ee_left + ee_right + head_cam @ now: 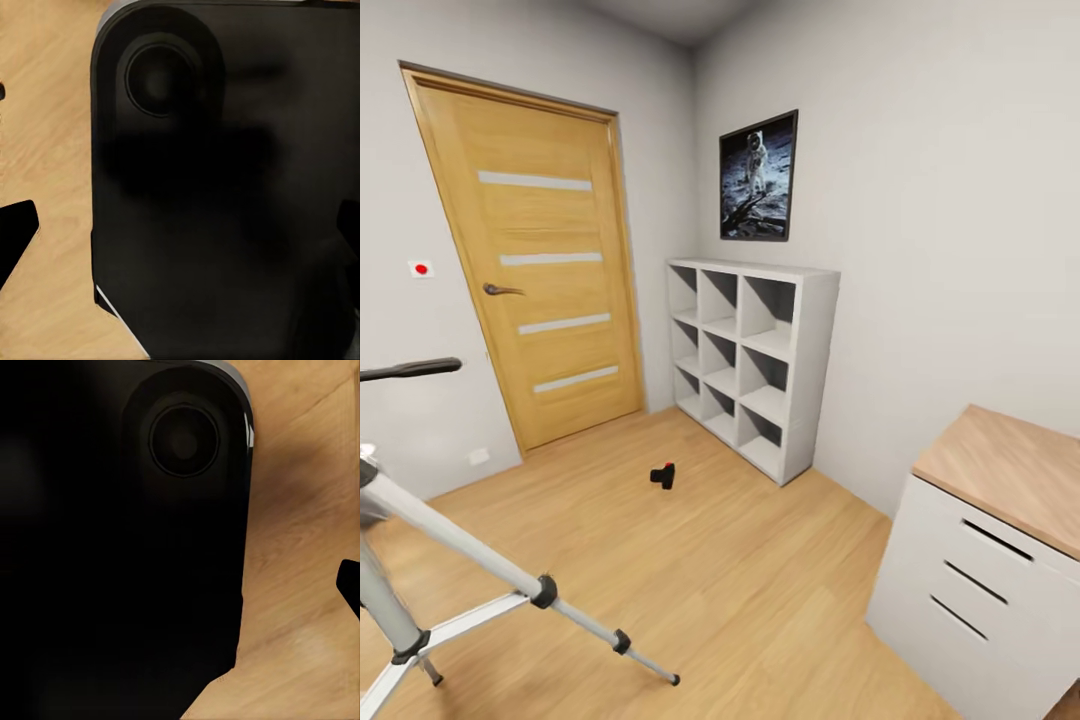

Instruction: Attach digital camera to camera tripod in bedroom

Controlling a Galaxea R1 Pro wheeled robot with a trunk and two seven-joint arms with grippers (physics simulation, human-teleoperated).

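Light wood floor [760,590]; white walls [940,220]; oak door [545,270]; white cube shelves [755,360]; astronaut poster [759,177]; white drawer cabinet [990,570].

A: From where does the head view look?
B: From high, down and forward across the floor [740,560] toward a corner.
A: The wrists?
B: Both face downward, close against a black body [225,195], sharing that wood floor.

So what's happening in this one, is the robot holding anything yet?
Nothing is being handled yet, as far as the views show. The digital camera lies on the wood floor in front of the white cube shelf. The camera tripod stands apart from it, at the near left. The wrist views show dark robot bodywork over floor.
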